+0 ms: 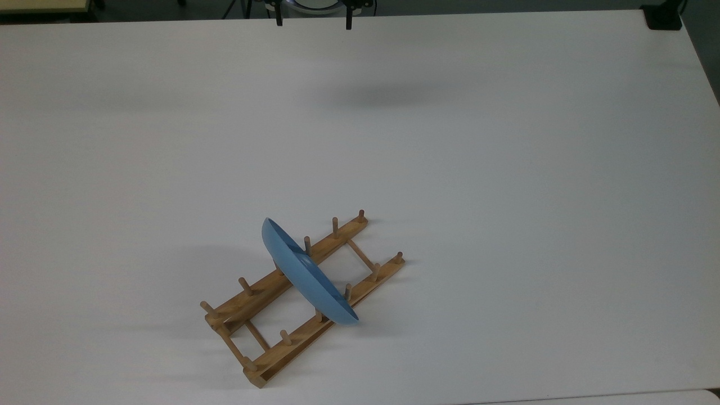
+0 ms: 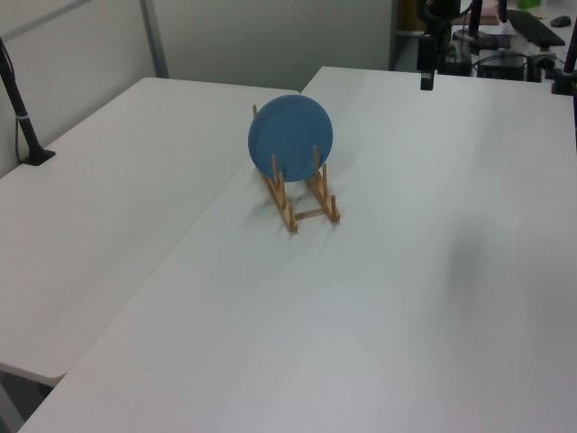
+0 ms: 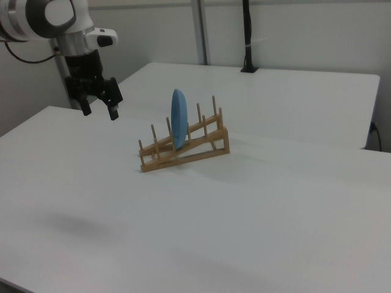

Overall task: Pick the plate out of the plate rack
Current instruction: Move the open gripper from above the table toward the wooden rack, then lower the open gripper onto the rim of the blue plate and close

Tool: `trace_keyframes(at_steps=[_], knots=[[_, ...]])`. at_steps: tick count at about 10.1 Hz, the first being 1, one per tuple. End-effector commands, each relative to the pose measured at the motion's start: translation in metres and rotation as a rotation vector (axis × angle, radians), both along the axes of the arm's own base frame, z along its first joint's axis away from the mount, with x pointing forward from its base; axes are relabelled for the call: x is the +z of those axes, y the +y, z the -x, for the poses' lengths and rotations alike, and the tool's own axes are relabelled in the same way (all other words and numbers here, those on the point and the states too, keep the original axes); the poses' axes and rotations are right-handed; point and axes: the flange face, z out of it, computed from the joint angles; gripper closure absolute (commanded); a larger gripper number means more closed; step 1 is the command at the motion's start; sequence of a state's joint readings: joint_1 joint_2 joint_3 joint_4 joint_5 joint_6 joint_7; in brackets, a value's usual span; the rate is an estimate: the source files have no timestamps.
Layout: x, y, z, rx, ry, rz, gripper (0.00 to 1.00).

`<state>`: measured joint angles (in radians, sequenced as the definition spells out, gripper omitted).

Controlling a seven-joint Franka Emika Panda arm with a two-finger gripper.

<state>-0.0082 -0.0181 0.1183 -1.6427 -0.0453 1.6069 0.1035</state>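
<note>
Blue and upright, the plate (image 1: 306, 274) stands on edge between pegs of the plate rack (image 1: 292, 301) on the white desk (image 1: 506, 169), untouched. Well apart, at the right view's left, the tool (image 3: 98, 111) hangs with fingers spread wide, empty. Approach, grasp and lift all remain.

1 plate (image 1: 306, 274), 1 plate rack (image 1: 270, 315) w/ 2 rails, approx. 10 pegs (a couple maybe hidden behind plate), 1 gripper (image 3: 99, 108), 2 white tables (image 2: 433, 298) edge to edge.
</note>
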Motion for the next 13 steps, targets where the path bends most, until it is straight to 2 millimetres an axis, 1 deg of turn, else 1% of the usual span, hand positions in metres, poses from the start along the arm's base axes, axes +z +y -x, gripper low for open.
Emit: trace_keyframes(at_steps=[1,3,4,5,7,9,10,11,12,13], knots=[[0.001,0.0,0.009,-0.002,0.023,-0.005,0.0],[0.002,-0.002,0.004,0.049,0.01,-0.009,0.0],[0.001,-0.006,-0.004,0.078,0.006,-0.013,0.0],[0.0,-0.008,-0.017,0.081,-0.038,-0.018,0.0],[-0.011,-0.01,-0.053,0.073,-0.15,-0.013,0.0],[-0.033,-0.018,-0.099,0.037,-0.23,0.031,0.0],[-0.047,-0.02,-0.117,-0.002,-0.295,0.066,0.01],[-0.064,-0.021,-0.134,-0.026,-0.354,0.105,0.08],[-0.081,-0.021,-0.145,-0.049,-0.391,0.136,0.2],[-0.094,-0.02,-0.153,-0.06,-0.417,0.15,0.32]])
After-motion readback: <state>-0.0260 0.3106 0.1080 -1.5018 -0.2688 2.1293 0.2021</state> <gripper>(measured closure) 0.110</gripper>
